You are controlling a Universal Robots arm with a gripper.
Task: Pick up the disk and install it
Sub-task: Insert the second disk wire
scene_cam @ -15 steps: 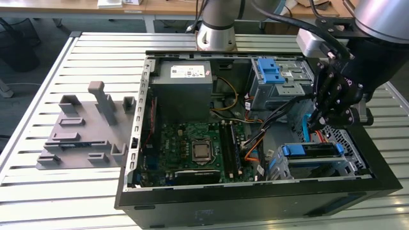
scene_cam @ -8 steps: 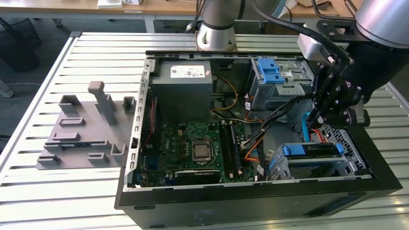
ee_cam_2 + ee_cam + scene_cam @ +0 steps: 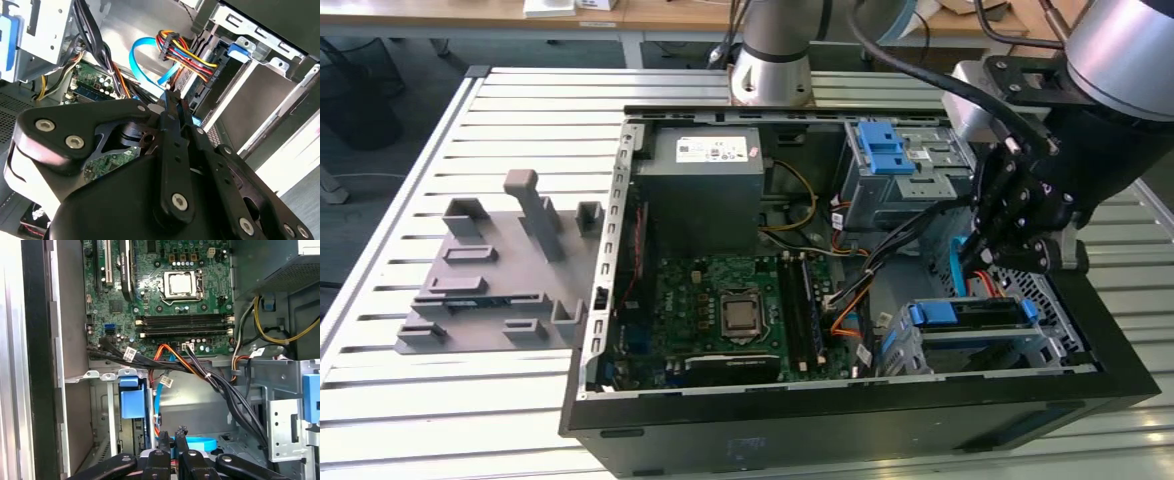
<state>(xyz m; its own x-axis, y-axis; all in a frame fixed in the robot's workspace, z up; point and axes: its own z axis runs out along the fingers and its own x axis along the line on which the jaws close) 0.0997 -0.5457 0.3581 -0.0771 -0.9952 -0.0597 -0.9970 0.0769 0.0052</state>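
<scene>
An open computer case lies on the slatted table. In the metal bay at its front corner, on the exterior view's right, I see the blue frame of what looks like the disk, edge-on; its silver face is hidden. In the first wrist view the same blue piece sits in the bay. My gripper hangs just above that bay, inside the case. Its black fingertips stand together in both wrist views, with what looks like the end of a blue cable between them. The blue cable curves away from the tips.
A bundle of coloured and black cables crosses near the gripper. The motherboard, the grey power-supply box and a blue-latched drive cage fill the case. A grey fixture stands on the exterior view's left; the arm's base is behind the case.
</scene>
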